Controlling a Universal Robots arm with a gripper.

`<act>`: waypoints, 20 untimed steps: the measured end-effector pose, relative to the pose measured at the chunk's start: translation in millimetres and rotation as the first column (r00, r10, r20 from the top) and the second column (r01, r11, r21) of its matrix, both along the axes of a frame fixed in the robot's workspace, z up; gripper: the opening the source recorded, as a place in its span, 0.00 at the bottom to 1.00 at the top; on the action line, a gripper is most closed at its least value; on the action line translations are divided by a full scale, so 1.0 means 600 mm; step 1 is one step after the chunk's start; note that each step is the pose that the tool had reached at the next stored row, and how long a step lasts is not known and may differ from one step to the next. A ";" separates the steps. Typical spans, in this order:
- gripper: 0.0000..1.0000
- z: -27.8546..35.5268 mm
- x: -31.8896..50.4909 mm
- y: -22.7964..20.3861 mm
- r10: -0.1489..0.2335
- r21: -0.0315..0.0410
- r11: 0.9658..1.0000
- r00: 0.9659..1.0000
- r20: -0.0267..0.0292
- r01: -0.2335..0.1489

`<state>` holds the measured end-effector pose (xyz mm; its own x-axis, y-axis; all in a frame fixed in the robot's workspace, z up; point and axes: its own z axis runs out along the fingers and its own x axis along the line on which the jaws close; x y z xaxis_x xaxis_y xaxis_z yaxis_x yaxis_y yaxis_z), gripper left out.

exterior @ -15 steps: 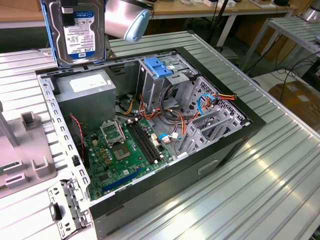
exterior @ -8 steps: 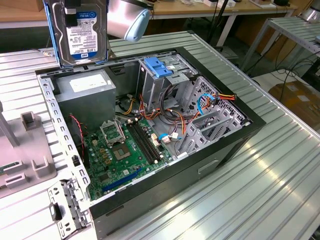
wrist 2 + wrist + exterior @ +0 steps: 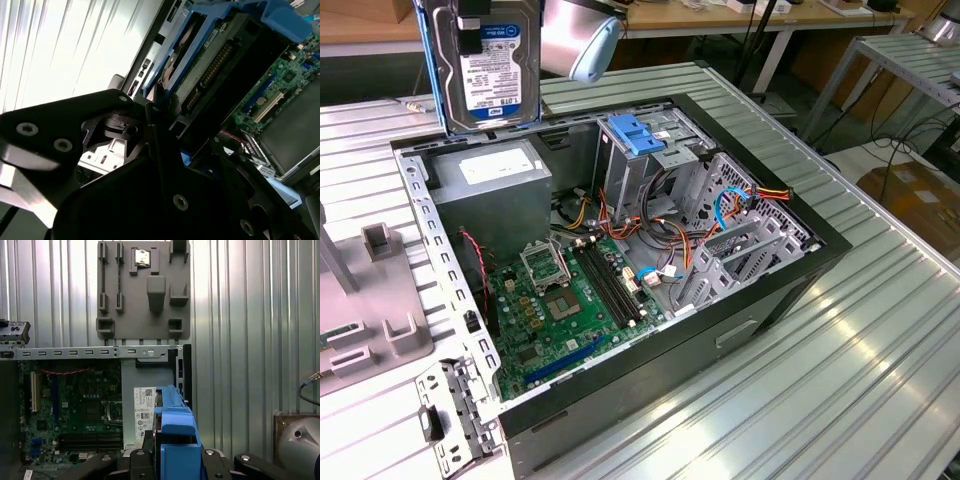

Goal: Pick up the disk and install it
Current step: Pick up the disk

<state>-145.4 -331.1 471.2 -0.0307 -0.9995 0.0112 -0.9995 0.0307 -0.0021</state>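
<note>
We see the disk [image 3: 490,65] held upright in the air at eleven o'clock in the exterior view, over the far corner of the open computer case [image 3: 820,250]. The gripper [image 3: 172,460] is clenched on the disk. The grey power supply [image 3: 490,180] sits at the disk's six o'clock, and the light-blue clip [image 3: 635,135] at its four o'clock.

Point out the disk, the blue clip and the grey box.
silver-grey metal disk, blue rails [image 3: 498,80]: exterior view, white label.
light-blue plastic clip [image 3: 633,135]: exterior view, top face.
big grey metal box [image 3: 492,210]: exterior view, side wall.
</note>
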 end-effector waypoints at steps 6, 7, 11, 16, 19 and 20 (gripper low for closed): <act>0.36 0.000 0.013 -0.0047 0.000 0.000 1.000 1.000 0.000 0.000; 0.36 0.000 0.015 -0.0052 0.000 0.000 1.000 1.000 0.000 0.000; 0.36 0.000 0.022 -0.0073 0.000 0.000 1.000 1.000 0.000 0.000; 0.36 0.000 0.031 -0.0093 0.000 0.000 1.000 1.000 0.000 0.000; 0.36 -0.001 0.042 -0.0121 0.000 0.000 1.000 1.000 0.000 0.000; 0.36 -0.001 0.063 -0.0185 0.000 0.000 1.000 1.000 0.000 0.000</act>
